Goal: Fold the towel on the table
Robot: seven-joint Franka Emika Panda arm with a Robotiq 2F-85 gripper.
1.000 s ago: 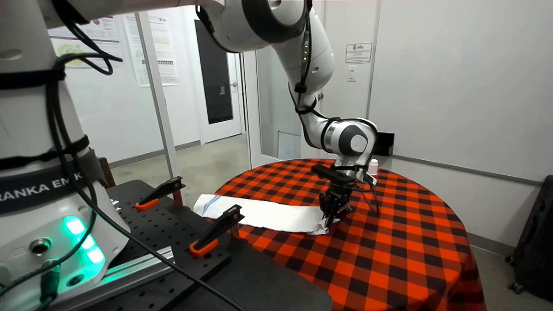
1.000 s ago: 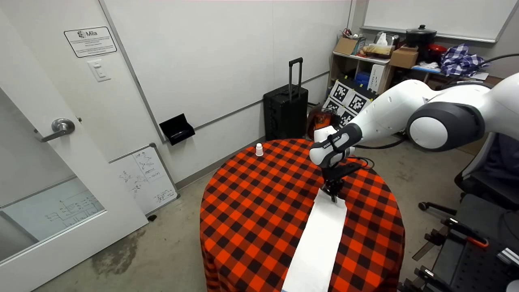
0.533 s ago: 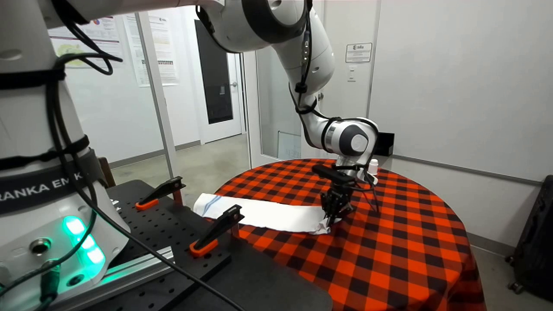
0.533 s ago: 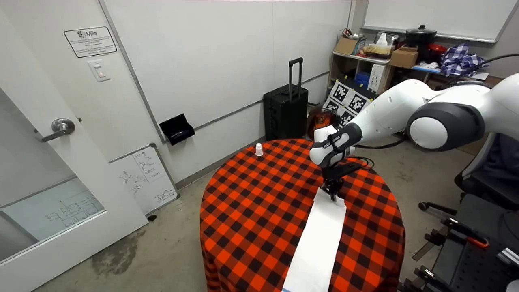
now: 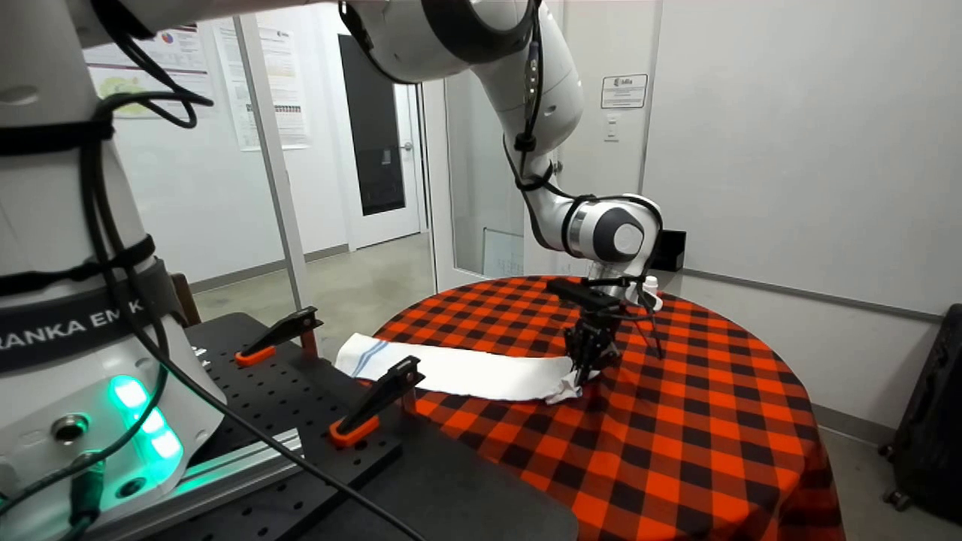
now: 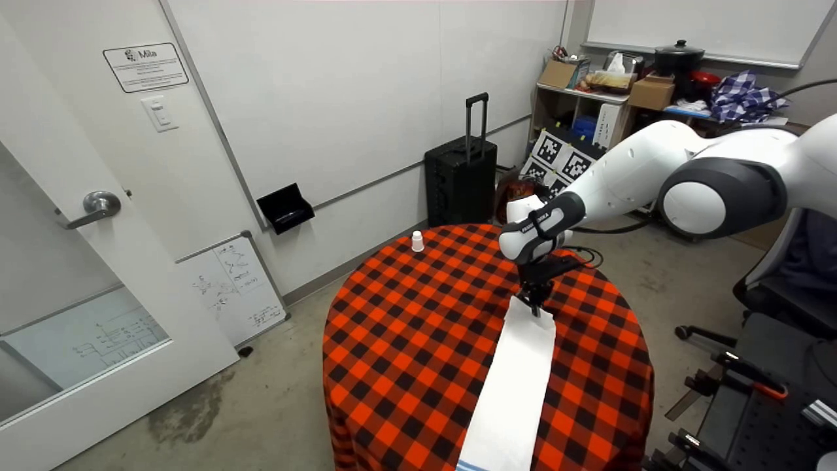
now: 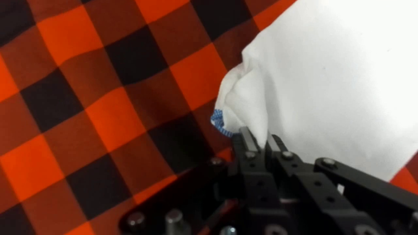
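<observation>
Gripper (image 7: 259,140): closed on a small pleat of the towel (image 7: 339,81); in the wrist view, bunched cloth is seen between the fingertips (image 7: 249,140), with a scrap of blue edging (image 7: 218,117) beside them. The tool is pointed downward, low over the table (image 5: 676,421). Whether the pinched end is touching the surface or raised off it cannot be told.

Relation noted: the towel is held at its far end, between the two corners, and its length is laid out to one side of the gripper, toward the robot base (image 5: 68,323). The long axis is seen in both exterior views to run straight away from the fingertips. The free end, marked by blue stripes (image 5: 370,357), is found nearest the base; cloth beside the stripes is partly hidden by a black-and-orange clamp (image 5: 383,394).

Judgement: the grasp is taken as made, the end-over-end fold as not yet done. A lift, then a carry straight back along that axis toward the stripes, is called for. If the path is skewed, the long edges will probably be left out of line. As only a narrow pleat is held, the corners are expected to droop.
</observation>
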